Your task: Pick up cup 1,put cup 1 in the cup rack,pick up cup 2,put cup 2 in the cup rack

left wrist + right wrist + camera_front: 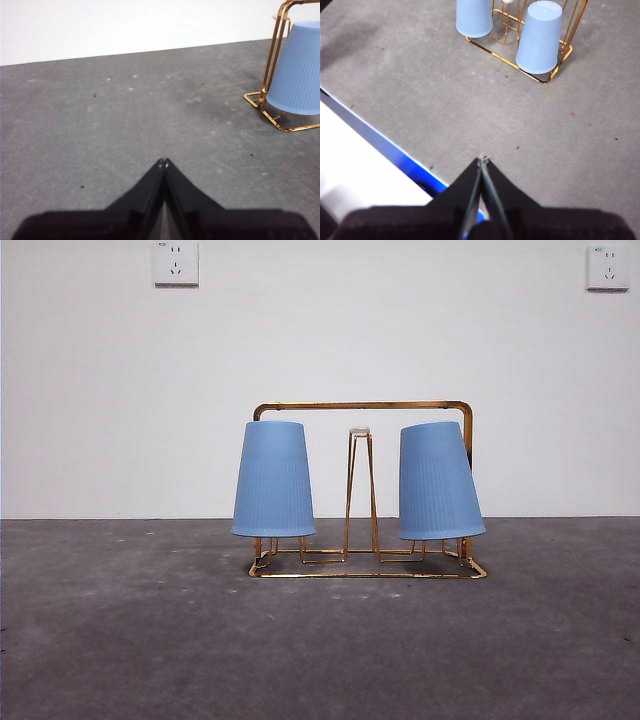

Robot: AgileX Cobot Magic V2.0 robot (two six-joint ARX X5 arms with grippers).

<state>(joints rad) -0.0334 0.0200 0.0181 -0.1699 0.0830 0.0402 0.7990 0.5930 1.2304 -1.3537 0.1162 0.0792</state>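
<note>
A: 2 blue ribbed cups, left cup and right cup, hang upside down on the gold cup rack, centre frame.

B: Grippers?

A: Left gripper and right gripper: jaws closed, empty, well apart from the rack.

B: Handling?

A: Probably light, thin-walled; grasp mid-wall gently.

Left of the frame's centre, one cup is light blue with fine vertical ribbing; right of centre, the other cup matches it. The cup rack is gold wire. The worktop is mottled dark grey, the wall white.
</note>
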